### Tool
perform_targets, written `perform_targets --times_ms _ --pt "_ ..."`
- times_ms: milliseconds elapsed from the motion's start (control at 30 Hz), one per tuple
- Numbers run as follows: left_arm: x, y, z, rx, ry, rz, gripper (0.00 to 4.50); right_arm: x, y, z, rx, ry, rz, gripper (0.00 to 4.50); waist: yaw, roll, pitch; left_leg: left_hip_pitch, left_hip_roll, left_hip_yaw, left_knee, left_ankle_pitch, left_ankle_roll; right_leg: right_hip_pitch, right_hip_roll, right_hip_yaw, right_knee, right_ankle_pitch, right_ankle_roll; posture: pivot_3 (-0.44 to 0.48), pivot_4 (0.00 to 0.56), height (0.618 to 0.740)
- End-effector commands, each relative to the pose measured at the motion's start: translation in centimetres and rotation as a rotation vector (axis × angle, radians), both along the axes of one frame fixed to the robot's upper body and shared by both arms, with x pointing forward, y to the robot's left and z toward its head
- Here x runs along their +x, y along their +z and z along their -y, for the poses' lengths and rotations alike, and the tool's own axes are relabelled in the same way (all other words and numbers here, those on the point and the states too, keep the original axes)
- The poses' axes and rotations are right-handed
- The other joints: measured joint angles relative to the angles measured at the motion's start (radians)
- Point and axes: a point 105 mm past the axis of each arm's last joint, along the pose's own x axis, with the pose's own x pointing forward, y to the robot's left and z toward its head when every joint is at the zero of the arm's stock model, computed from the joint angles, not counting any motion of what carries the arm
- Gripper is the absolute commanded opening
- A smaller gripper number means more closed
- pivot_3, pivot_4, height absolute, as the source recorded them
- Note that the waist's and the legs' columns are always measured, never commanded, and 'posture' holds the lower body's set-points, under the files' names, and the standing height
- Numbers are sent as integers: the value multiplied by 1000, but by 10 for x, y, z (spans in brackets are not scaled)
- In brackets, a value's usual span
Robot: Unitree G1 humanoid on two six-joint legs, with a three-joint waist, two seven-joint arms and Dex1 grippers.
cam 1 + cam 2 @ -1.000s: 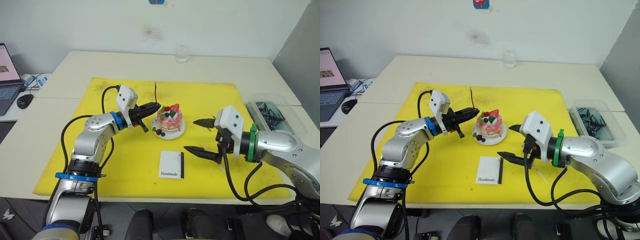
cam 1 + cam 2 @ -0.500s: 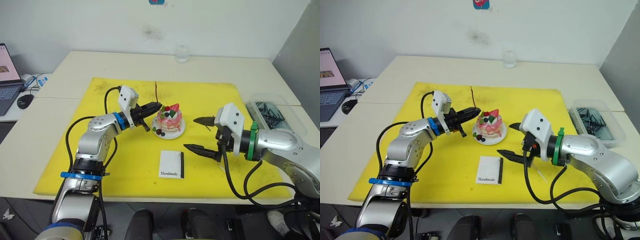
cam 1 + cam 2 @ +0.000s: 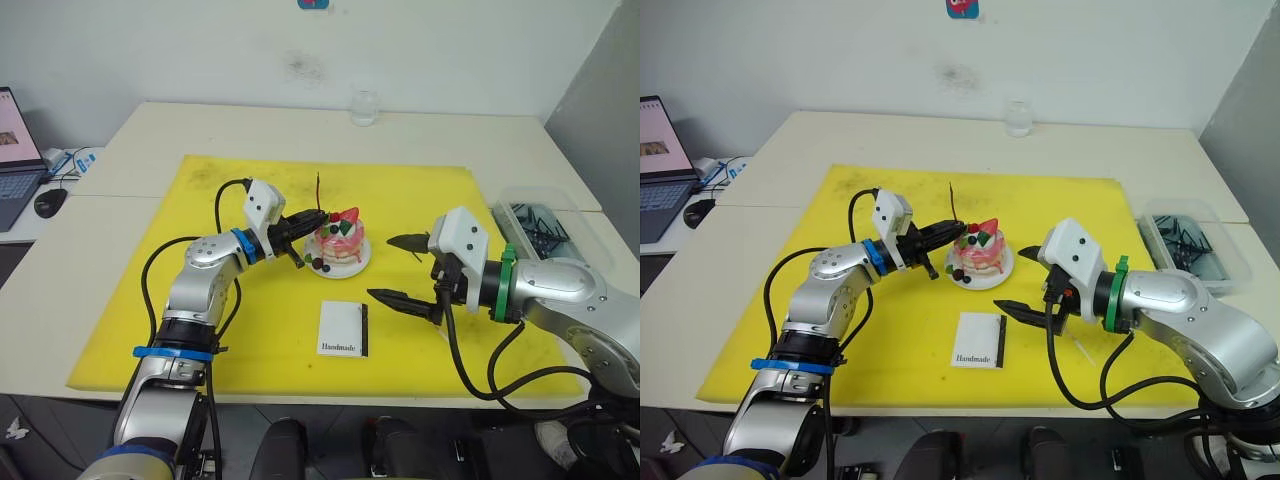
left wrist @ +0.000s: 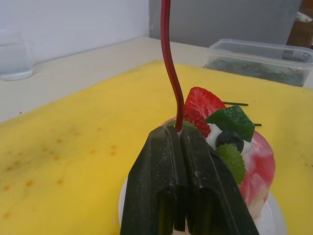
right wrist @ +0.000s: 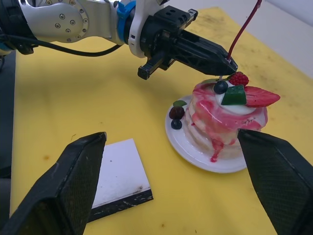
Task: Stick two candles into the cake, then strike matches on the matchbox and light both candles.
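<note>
the matchbox (image 3: pixel 343 328) lies flat near the front edge of the yellow mat (image 3: pixel 240 340), with bare mat to its left and behind it. just right of it the right gripper (image 3: pixel 400 272) hangs low with its jaws spread wide and nothing between them, one finger near the matchbox's far right corner, the other level with the cake's plate. beyond the matchbox the cake (image 3: pixel 340 240) sits mid-mat on its white plate. the left gripper (image 4: pixel 182 139) is clenched on a candle (image 4: pixel 169 63), which stands nearly upright, its lower end at the cake's top left rim beside the strawberry. a plastic tub (image 3: pixel 545 225) of dark sticks rests off the mat's right edge; a glass (image 3: pixel 364 107) stands far back on the table. compared with a second ago, the left gripper and candle have shifted very slightly right, still at the cake's edge; the right gripper is unchanged.
</note>
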Motion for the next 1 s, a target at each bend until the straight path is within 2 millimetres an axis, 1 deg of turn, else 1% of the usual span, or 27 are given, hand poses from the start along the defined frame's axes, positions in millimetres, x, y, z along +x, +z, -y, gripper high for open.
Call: perform_targets --times_ms 33,233,333,467,533,567,667,933,967,1000 --pt "-4 -6 3 9 -9 12 0 -2 9 3 10 -14 59 4454 0 0 0 0 0 0 0 0 0 0 0 0 0 0 0 0 150 740" --pt "-5 -19 2 16 5 -7 0 -2 7 4 7 -26 61 4454 0 0 0 1 0 0 0 0 0 1 0 0 0 0 0 0 150 740" --pt "-4 -19 4 0 3 -16 0 -1 6 5 6 -30 62 4454 0 0 0 2 0 0 0 0 0 2 0 0 0 0 0 0 150 740" --pt "-2 -13 5 -12 19 -5 0 -1 6 6 7 -34 60 4454 0 0 0 2 0 0 0 0 0 2 0 0 0 0 0 0 150 740" --pt "-2 -9 5 -25 10 -9 627 0 5 6 9 -36 59 4500 0 0 0 3 0 0 0 0 0 3 0 0 0 0 0 0 150 740" --pt "-3 -7 5 -26 6 -8 842 0 5 6 10 -37 59 4500 0 0 0 3 0 0 0 0 0 3 0 0 0 0 0 0 150 740" --pt "-4 1 1 -32 15 10 1809 0 5 6 11 -40 59 4500 0 0 0 3 0 0 0 0 0 3 0 0 0 0 0 0 150 740" --pt "-5 14 -18 -25 86 50 4373 2 7 7 34 -62 64 4500 0 0 0 3 0 0 0 0 0 3 0 0 0 0 0 0 150 740" --pt "-5 15 -19 -23 90 54 4463 2 7 7 36 -64 65 4500 0 0 0 3 0 0 0 0 0 3 0 0 0 0 0 0 150 740" --pt "-4 17 -20 -22 96 64 4463 3 7 7 40 -65 66 4500 0 0 0 3 0 0 0 0 0 3 0 0 0 0 0 0 150 740"
